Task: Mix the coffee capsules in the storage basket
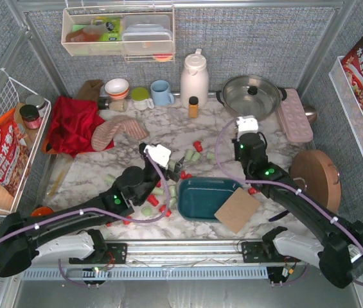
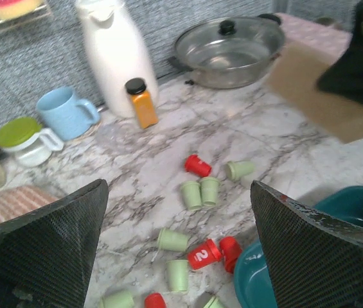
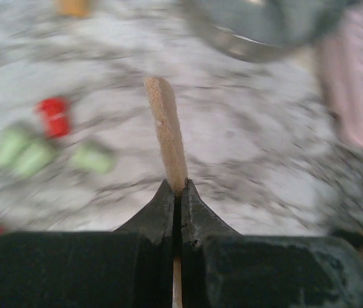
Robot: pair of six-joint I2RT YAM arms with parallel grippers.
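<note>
Near the front of the table (image 1: 187, 131): dark teal basket (image 1: 200, 199). Sits flat on the marble. All around on the table: coffee capsules (image 2: 204, 255), bright red and light green. Lie mostly left of the basket and behind it, some standing up, some tipped over, with a red one close by its right side. Left gripper (image 2: 178, 192): hangs just left of the basket, above the capsules. Spreads its fingers far apart and holds nothing. Right gripper (image 3: 176, 186): hangs behind the basket, well apart from the left one. Squeezes tight on a thin brown card (image 3: 166, 128) and holds it on its edge, aimed at the silver pot (image 2: 226, 48). By the near right corner of the basket: second brown card (image 1: 238, 208), lying flat.
</note>
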